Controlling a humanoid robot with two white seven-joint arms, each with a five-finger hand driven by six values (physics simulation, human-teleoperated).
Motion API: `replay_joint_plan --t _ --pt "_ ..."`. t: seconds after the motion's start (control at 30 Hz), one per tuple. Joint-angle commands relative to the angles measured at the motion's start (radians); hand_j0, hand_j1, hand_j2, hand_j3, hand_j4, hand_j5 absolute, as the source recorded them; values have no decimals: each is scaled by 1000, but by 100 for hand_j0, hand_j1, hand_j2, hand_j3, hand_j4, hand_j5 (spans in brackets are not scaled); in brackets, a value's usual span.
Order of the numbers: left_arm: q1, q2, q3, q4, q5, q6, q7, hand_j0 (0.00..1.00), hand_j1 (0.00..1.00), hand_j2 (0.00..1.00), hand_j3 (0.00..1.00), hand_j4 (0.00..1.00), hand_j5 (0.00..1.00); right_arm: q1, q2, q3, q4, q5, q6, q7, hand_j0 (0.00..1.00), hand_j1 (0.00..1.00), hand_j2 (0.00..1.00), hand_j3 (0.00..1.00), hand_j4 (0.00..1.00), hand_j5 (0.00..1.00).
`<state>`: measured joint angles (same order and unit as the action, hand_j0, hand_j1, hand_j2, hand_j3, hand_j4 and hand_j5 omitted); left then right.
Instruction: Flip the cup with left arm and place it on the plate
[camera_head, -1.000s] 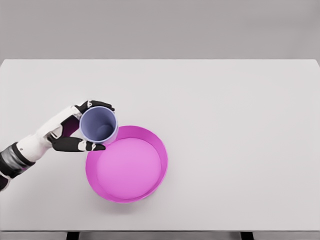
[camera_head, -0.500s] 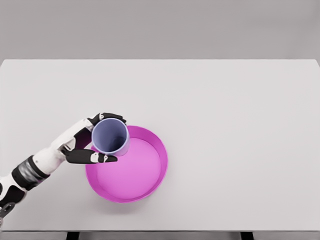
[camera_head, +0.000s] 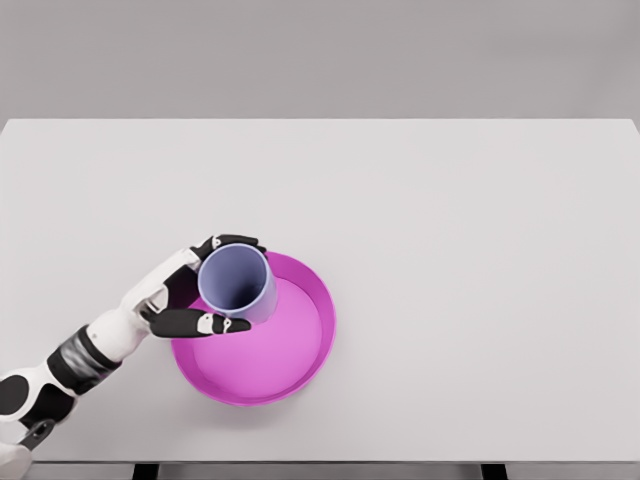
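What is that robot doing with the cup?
The robot's left hand is holding a bluish cup, open end facing up, with its fingers wrapped around the sides. The cup is over the upper left part of a pink plate with a raised rim, which sits on a white table. Whether the cup touches the plate can't be told from here. The right arm isn't in the picture.
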<state>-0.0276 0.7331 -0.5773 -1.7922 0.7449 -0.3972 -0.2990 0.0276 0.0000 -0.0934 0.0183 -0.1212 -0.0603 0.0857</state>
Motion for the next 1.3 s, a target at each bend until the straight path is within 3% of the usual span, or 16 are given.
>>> replay_joint_plan --t 0.0,0.6,0.67,0.7,0.73,1.27 --pt "0 -14 -1 7 7 17 0 75 75 75 75 75 75 0 0 0 0 0 0 0 100 100 100 100 100 100" --pt "0 -83 -18 88 2 32 -2 79 79 79 79 79 79 0 0 0 0 0 0 0 100 100 100 100 100 100" --pt "0 -84 -18 88 -1 32 -2 84 84 84 84 84 84 0 0 0 0 0 0 0 100 100 100 100 100 100" --pt "0 -83 -18 88 -4 32 -2 99 99 99 99 99 99 0 0 0 0 0 0 0 100 100 100 100 100 100" --pt "0 -83 -18 88 -6 35 -2 100 100 100 100 100 100 0 0 0 0 0 0 0 100 100 100 100 100 100" --pt "0 -69 -4 85 -15 31 -2 100 100 100 100 100 100 0 0 0 0 0 0 0 100 100 100 100 100 100"
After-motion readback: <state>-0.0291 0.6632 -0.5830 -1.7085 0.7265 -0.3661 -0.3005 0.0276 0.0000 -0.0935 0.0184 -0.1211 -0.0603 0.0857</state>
